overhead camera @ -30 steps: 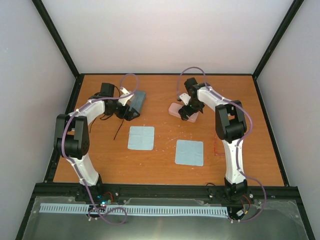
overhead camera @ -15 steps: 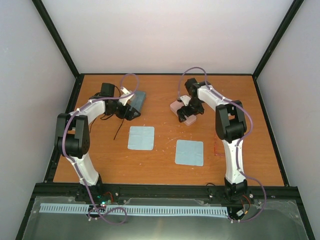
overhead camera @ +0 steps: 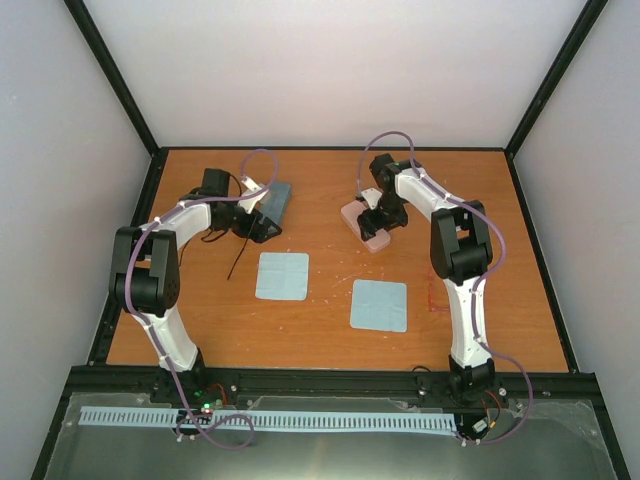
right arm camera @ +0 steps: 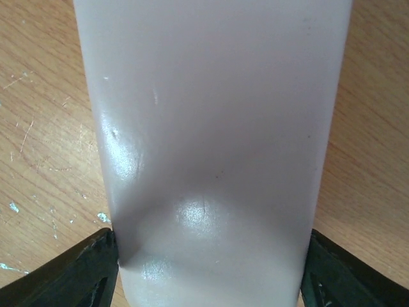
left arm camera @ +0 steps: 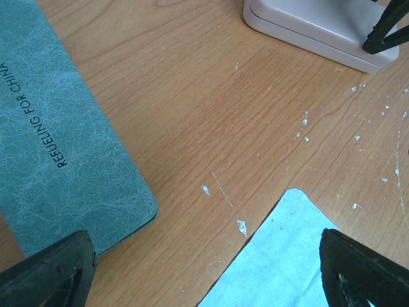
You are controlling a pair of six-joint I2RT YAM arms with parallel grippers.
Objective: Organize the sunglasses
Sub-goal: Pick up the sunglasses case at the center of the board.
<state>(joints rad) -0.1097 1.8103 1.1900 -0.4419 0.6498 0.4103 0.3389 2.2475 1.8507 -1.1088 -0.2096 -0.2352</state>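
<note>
Well, my right gripper (right arm camera: 209, 259) has the pink case (right arm camera: 211, 128) between its jaws, which touch both its sides; my left gripper (left arm camera: 204, 272) hangs wide open, empty. Of the black sunglasses (overhead camera: 236, 262) only both thin arms and part of the frame show, just beside that left gripper. Gripped at one end, the glossy case may slip or swing.

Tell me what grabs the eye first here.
The oblong glossy pink case lies at the far right-centre of the wooden table, with the right gripper clamped across its sides. Opposite, the left gripper hangs open beside the oblong blue-grey textured case at far left. Two square light-blue cloths lie flat mid-table.
</note>
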